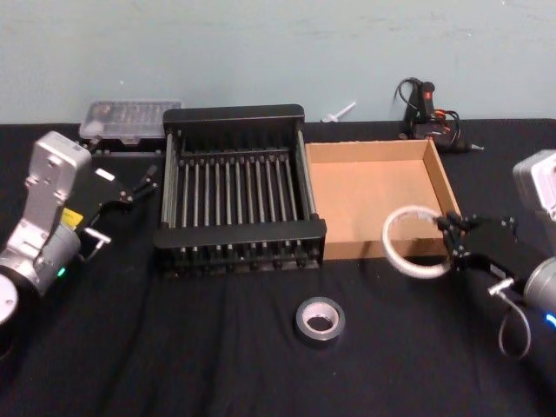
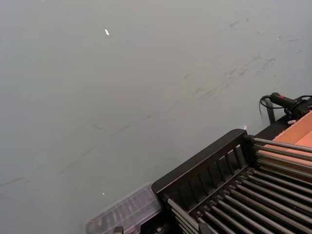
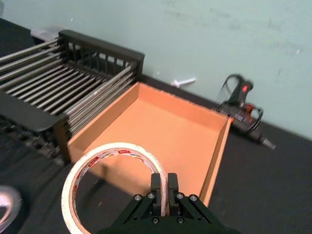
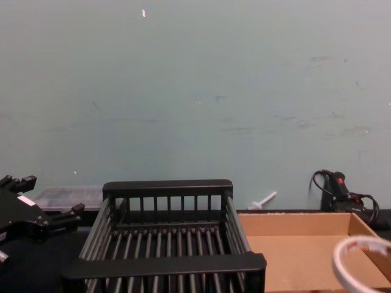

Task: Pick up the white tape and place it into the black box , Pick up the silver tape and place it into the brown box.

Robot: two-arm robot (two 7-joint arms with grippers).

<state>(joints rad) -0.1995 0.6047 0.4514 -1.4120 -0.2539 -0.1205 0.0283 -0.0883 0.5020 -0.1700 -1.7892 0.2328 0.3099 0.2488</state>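
The white tape (image 1: 408, 244), a ring with red print on its core, hangs upright over the front right part of the brown box (image 1: 369, 156). My right gripper (image 1: 449, 241) is shut on the ring's wall. In the right wrist view the fingertips (image 3: 165, 183) clamp the white tape (image 3: 117, 147) above the brown box (image 3: 165, 129). Its edge shows low in the chest view as the white tape (image 4: 343, 259). The silver tape (image 1: 320, 320) lies flat on the black cloth in front of both boxes. The black box (image 1: 234, 117) stands left of the brown box. My left gripper (image 1: 130, 185) hovers open left of the black box.
A clear plastic parts case (image 1: 129, 122) sits left of the black box at the back. A black tool with red marks and cables (image 1: 426, 109) and a white bolt (image 1: 340, 111) lie along the wall behind the brown box. Black cloth spreads around the silver tape.
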